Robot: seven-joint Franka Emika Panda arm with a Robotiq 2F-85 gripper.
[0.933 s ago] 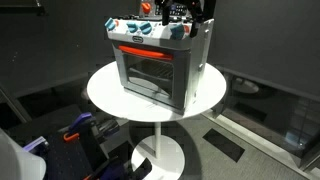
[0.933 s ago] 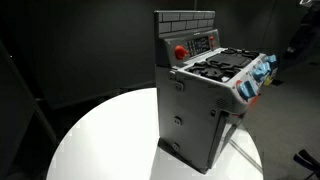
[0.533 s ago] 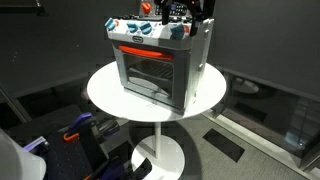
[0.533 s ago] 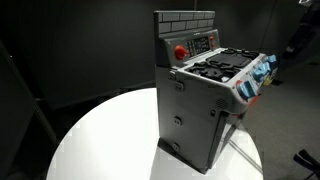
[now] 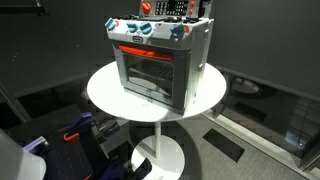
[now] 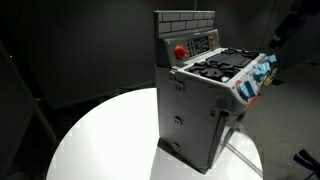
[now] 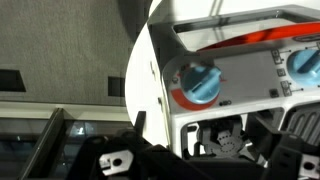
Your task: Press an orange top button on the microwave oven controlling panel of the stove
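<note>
- Jaws look spread on the gripper (image 7: 205, 150): dark at both edges of the wrist view, gap between them clear, nothing held. Otherwise that view shows two blue knobs (image 7: 200, 83) and the handle strip (image 7: 265, 36).
- Yep. In an exterior view the orange top button (image 6: 180, 52) sits at the right end of the microwave oven controlling panel (image 6: 203, 43), upright at the back of the stove (image 6: 205, 100). Nothing's touching it, so I'd say approach phase. Next: line up a fingertip and push straight in.

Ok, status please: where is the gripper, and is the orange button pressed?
Gripper off the button, open or shut unclear. Orange button on the dark panel of the stove, nothing touching it. Nothing blocks it.
</note>
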